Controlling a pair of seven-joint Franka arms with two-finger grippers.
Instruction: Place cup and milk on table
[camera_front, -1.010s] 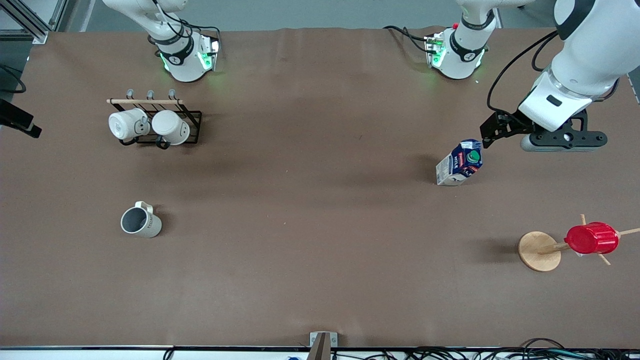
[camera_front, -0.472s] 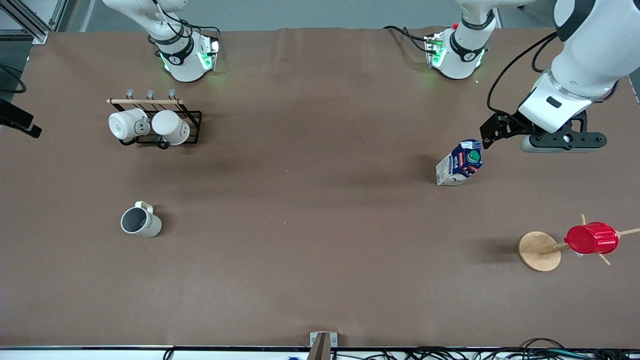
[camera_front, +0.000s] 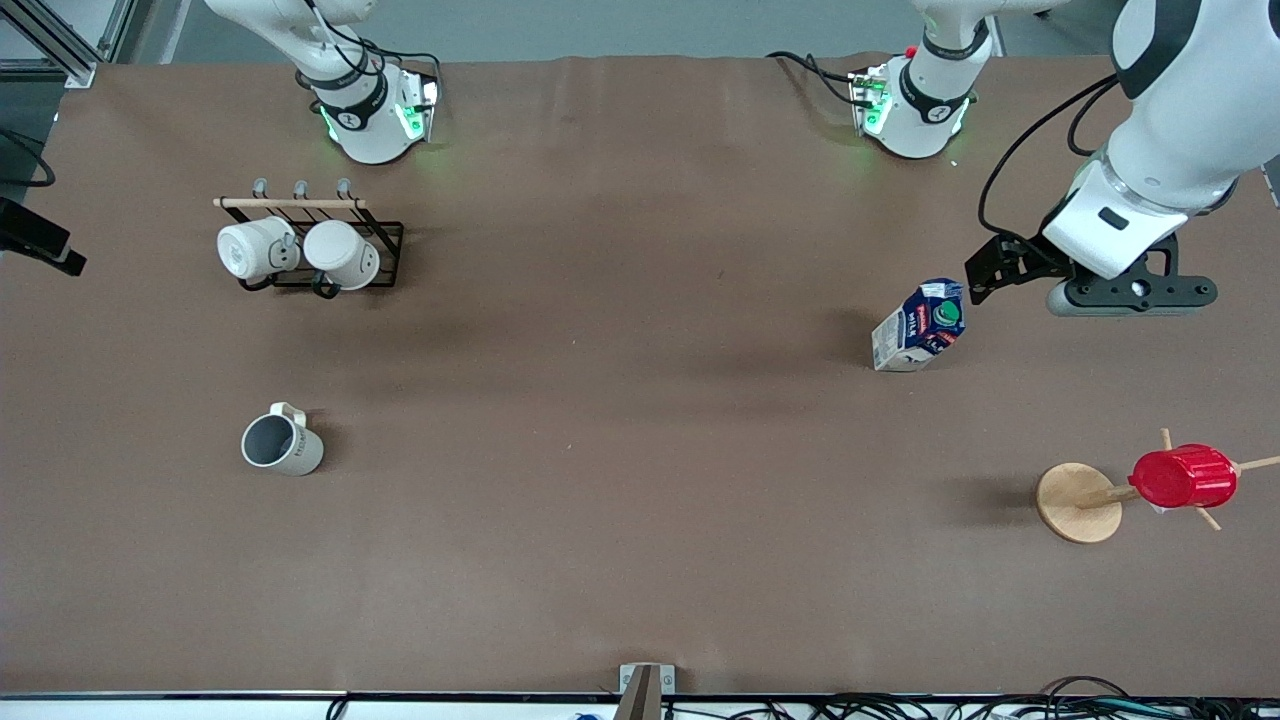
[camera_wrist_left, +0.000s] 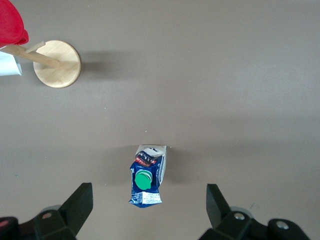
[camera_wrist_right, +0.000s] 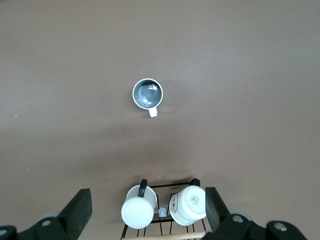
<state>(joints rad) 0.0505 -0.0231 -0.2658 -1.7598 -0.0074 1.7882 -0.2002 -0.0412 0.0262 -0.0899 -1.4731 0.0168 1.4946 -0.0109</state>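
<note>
The milk (camera_front: 920, 325) stands upright on the brown table (camera_front: 620, 450) toward the left arm's end. My left gripper (camera_front: 985, 272) hovers up beside and above it, open and empty. In the left wrist view the milk (camera_wrist_left: 146, 176) shows below, between the wide-spread fingers (camera_wrist_left: 80, 205) of the left gripper (camera_wrist_left: 148, 196). The cup (camera_front: 280, 443) stands upright on the table toward the right arm's end, also in the right wrist view (camera_wrist_right: 147, 94). My right gripper (camera_wrist_right: 147, 210) is open and empty, high over the mug rack, and only partly in the front view.
A black wire rack (camera_front: 385, 235) holds two bright white mugs (camera_front: 258, 248) (camera_front: 342, 254), farther from the front camera than the cup. A wooden stand (camera_front: 1078, 502) carries a red ribbed cup (camera_front: 1183, 477) near the left arm's end.
My left gripper has shifted slightly toward the left arm's end of the table. The milk, the cup and the rest have not moved.
</note>
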